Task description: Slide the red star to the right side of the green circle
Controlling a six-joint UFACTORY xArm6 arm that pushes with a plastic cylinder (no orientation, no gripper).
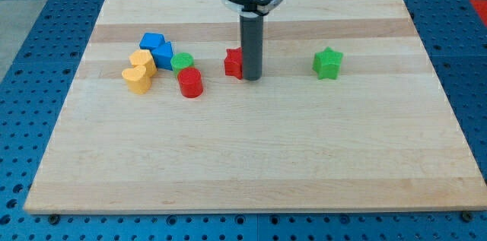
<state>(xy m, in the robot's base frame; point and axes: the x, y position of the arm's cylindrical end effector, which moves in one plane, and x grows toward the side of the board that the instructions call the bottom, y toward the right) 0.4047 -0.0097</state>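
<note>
Here my tip (252,78) touches the red star (233,62) on its right; no fingers show. The star sits on the table (251,157), right of the green circle (182,61).

Bright even overhead light, soft short shadows, sharp focus, no glare

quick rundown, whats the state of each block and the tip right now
red star: flat on the board, partly hidden behind the rod, apart from the green circle, to its right
my tip: down at the board, against the red star's right side
green circle: in the left cluster, touching the blue block
red cylinder: upright, just below the green circle
blue block: beside the yellow block
yellow block: leftmost
green star: alone, right
</note>
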